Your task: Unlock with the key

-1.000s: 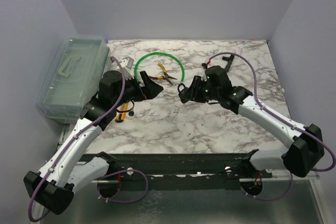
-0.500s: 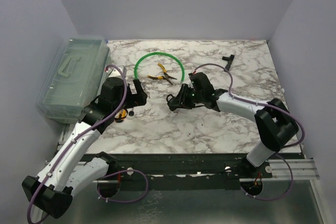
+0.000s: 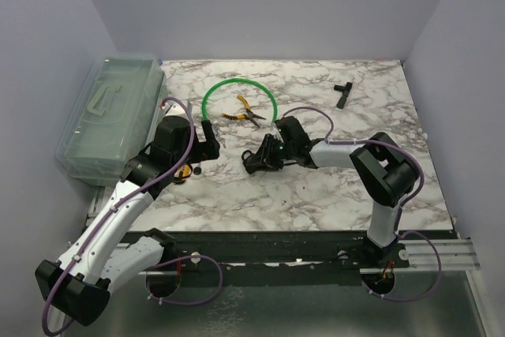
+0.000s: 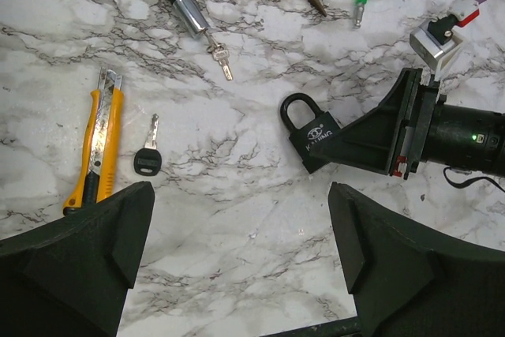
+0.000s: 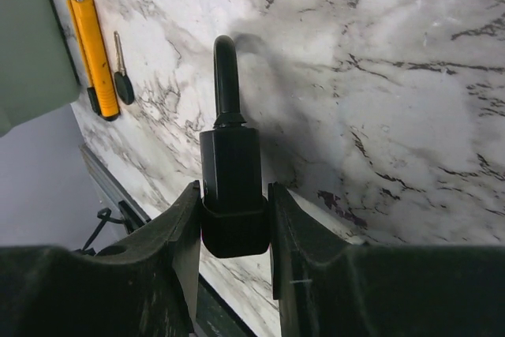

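A black padlock lies low over the marble table, shackle pointing left, and my right gripper is shut on its body. From above, that gripper sits mid-table. The key, tiny and silvery, lies beside the metal end of a green cable, left of the padlock and apart from both grippers. My left gripper hangs open over bare marble, nearer than the padlock, with nothing between its fingers; in the top view it is left of the padlock.
A black-headed key and a yellow utility knife lie at the left. Yellow-handled pliers sit inside the green cable loop. A clear plastic box stands at the left edge, a black T-shaped part far right.
My right arm has swung left and nearer with the padlock in its grip. The left gripper has drawn back and to the left, still open.
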